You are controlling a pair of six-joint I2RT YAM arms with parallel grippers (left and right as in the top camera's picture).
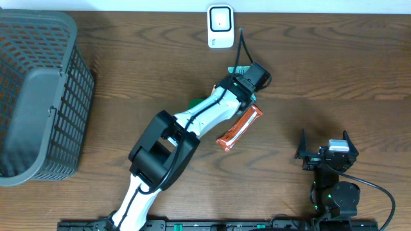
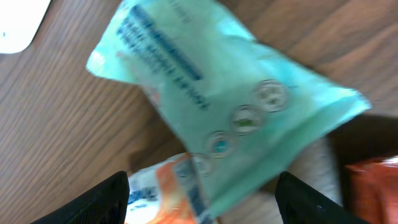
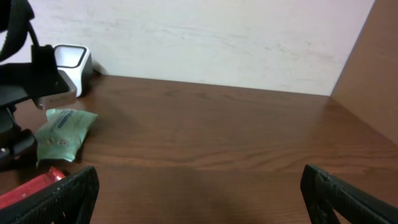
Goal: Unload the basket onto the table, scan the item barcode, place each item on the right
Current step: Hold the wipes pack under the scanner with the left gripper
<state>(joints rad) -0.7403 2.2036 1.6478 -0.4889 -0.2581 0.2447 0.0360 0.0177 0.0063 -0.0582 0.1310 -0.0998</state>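
At the far middle of the table (image 1: 334, 58) a white scanner (image 1: 219, 25) stands upright near the wall. Just short of it, slightly to the right, a teal packet (image 2: 230, 106) lies flat on the wood with its printed face up; the print is too blurred to read.

The left arm (image 1: 192, 122) reaches diagonally across the table. The left fingers (image 2: 99, 202) hang over the near end of the teal packet. They are spread wide, one to either side of that end, and neither touches it. Nothing is gripped.

An orange-and-white wrapper (image 2: 165, 193) shows at the teal packet's near corner. Whether it is touching the packet or overlapped by it cannot be told. An orange-red packet (image 1: 239, 127) lies just beside the left arm on the robot's side of the teal packet.

A dark mesh basket (image 1: 38, 96) occupies the left end of the table.

The right fingers (image 3: 68, 193) sit at the near right of the table, well apart from the packets. They are spread to their widest, with only bare wood between them.
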